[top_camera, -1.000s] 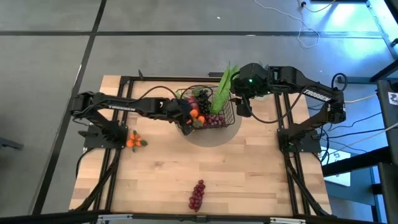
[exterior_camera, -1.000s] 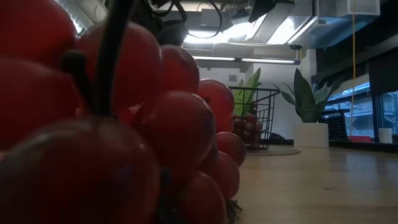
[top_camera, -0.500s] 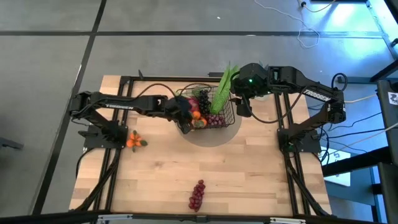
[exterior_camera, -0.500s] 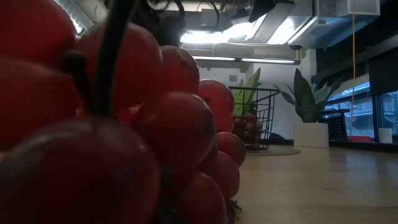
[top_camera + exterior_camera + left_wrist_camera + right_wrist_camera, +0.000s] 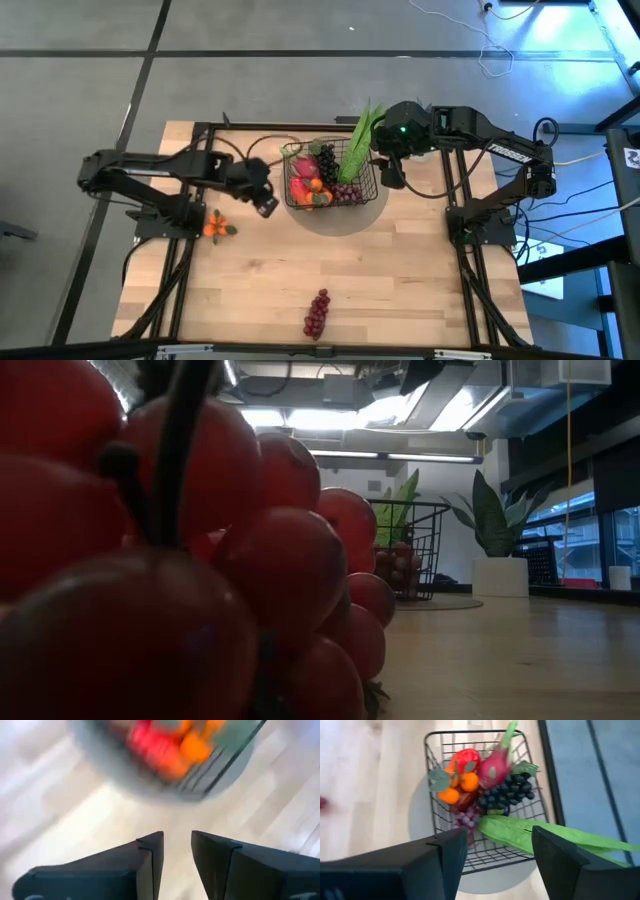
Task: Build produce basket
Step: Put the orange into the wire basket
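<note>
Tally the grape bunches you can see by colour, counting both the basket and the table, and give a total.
Dark bunch, in the basket: 1
Pale purple bunch, in the basket: 1
Red bunch, on the table: 1
Total: 3

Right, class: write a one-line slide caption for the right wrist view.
Right tool open above the basket, which holds oranges, dragon fruit, dark grapes and a leafy stalk.
</note>
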Robot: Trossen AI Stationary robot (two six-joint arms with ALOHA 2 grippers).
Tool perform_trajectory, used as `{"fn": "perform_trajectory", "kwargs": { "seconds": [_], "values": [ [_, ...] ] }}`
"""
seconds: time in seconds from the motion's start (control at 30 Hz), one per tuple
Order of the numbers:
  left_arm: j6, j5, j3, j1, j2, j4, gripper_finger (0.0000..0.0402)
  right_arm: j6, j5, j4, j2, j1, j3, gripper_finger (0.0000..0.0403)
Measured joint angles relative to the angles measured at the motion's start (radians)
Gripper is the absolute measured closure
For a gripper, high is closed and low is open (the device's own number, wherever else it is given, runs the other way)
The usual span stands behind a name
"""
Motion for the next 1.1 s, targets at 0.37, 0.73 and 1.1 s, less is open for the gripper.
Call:
{"fn": "perform_trajectory", "kwargs": {
  "seconds": [0.37,0.73,1.1],
  "values": [
    [-0.557,0.11,0.0,-0.184,-0.019,-0.406,0.0315,-0.001,-0.288,-0.002,0.0,0.0,0.0,0.0196],
    [-0.832,0.049,0.0,-0.355,-0.006,-0.53,0.0315,-0.002,-0.646,-0.006,0.0,0.047,0.0,0.0196],
    [-0.931,-0.023,0.0,-0.403,0.083,-0.626,0.0315,-0.002,-0.563,0.005,0.0,0.104,0.0,0.0196]
  ]
}}
